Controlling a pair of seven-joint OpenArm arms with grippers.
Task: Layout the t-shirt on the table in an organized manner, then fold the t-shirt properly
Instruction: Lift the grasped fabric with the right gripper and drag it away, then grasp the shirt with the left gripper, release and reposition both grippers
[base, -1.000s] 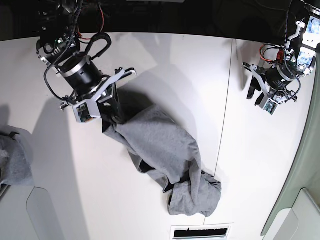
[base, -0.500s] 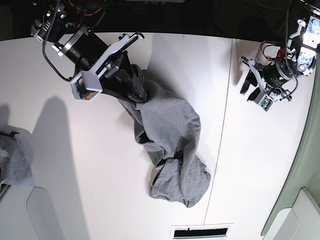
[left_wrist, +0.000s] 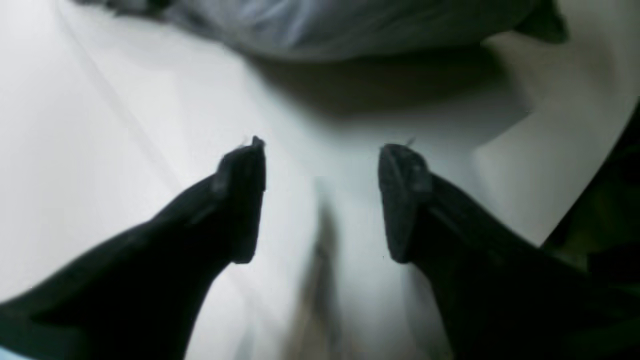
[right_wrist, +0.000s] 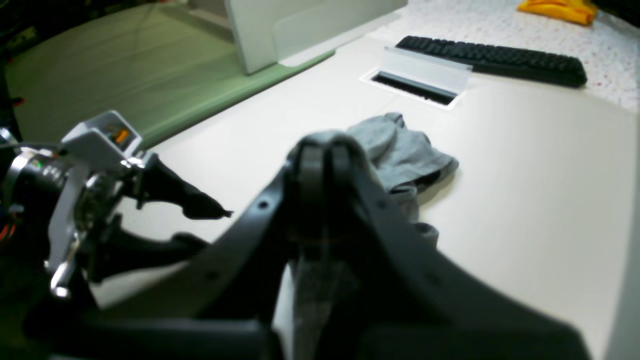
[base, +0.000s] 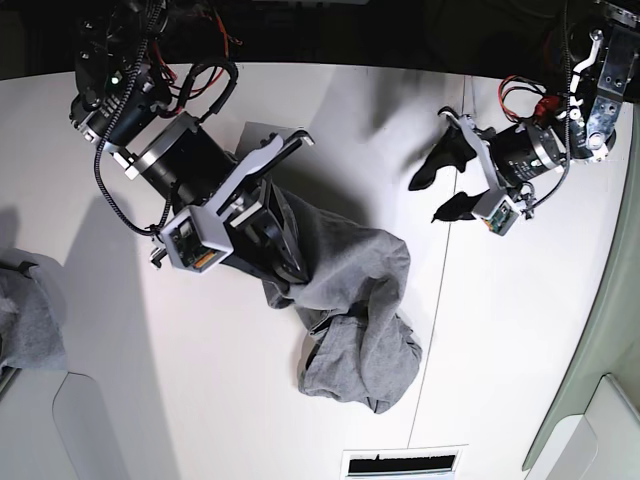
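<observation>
Here the right fingers (base: 290, 280) pinch the crumpled t-shirt (base: 355, 310); left fingers (base: 435, 195) spread, empty.

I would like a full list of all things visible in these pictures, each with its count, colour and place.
t-shirt: one, heather grey, bunched in the middle of the table, one end lifted
table: one, white, with a thin dark seam, under everything
cloth bundle: one, lighter grey, at the left edge of the base view
slot: one, dark in a white frame, at the table's near edge
keyboard: one, black, beyond the slot in the right wrist view
yellow item: one, far corner, too blurred to name
green panel: one, pale grey-green, beside the table
right gripper: one, black, shut on the t-shirt
left gripper: one, black, open, above bare table, holding nothing
</observation>
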